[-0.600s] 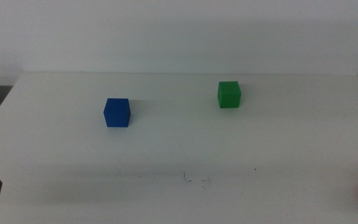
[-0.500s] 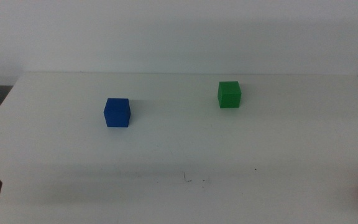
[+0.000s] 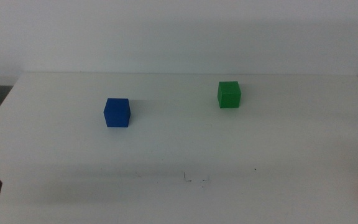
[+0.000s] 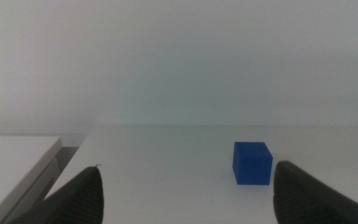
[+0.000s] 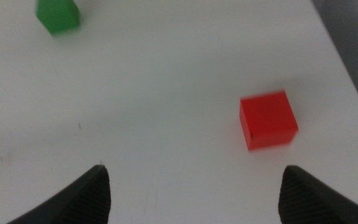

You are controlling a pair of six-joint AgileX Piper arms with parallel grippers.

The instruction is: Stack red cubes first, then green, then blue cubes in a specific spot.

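Empty grippers, three cubes scattered on a wide white worktop

Spanning nearly the whole middle view, the white worktop (image 3: 179, 143) carries three cubes set well apart, with bare surface between them. Its far edge runs along a pale wall, and its left edge borders a lower white surface.

The left gripper (image 4: 185, 193) hangs well above the near left corner of the worktop, its jaws spread wide and holding nothing; only a dark sliver of it shows in the middle view. The right gripper (image 5: 194, 193) moves above the near right part of the worktop, its jaws also spread wide and empty.

The blue cube (image 3: 117, 112) sits left of centre toward the far edge, upright, with free room on every side. The green cube (image 3: 229, 94) stands right of centre, closer to the far edge, well apart from the blue one. The red cube (image 5: 268, 120) lies close to the right edge near the front, partly cut off in the middle view.

The marked spot (image 3: 194, 180), a few faint dark scribbles, lies near the front edge at about mid-width, with nothing on it.
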